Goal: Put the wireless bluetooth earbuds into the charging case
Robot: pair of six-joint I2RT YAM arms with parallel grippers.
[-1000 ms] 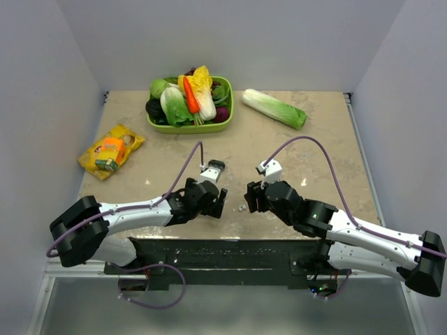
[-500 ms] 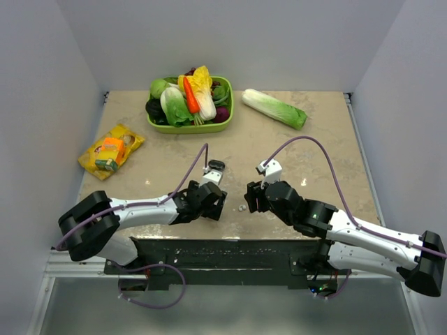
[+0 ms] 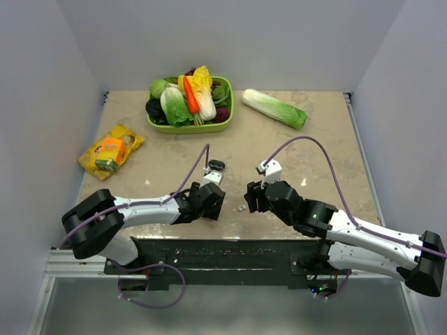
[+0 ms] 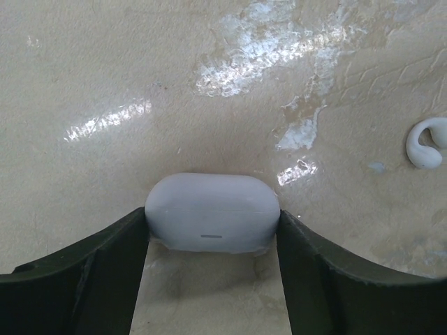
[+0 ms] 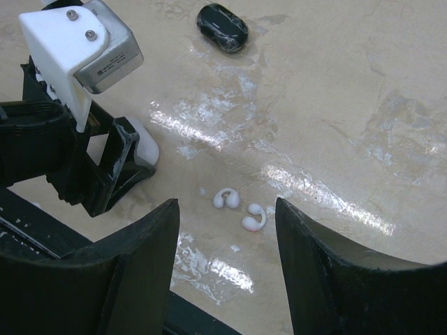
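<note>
Tabletop (image 4: pixel 91 63): charging case (image 4: pixel 211 222) between left pincer (image 4: pixel 211 227)

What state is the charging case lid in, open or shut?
Shut: the charging case shows one smooth closed shell, no cavity visible, lying flat within the left gripper.

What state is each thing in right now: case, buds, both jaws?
charging case, lid shut, on the table between the left jaws.
wireless bluetooth earbuds, both out of the case, loose on the table.
left gripper, jaws against both ends of the case.
right gripper, jaws open, empty, near the earbuds.
black oval object, lying untouched.
</note>
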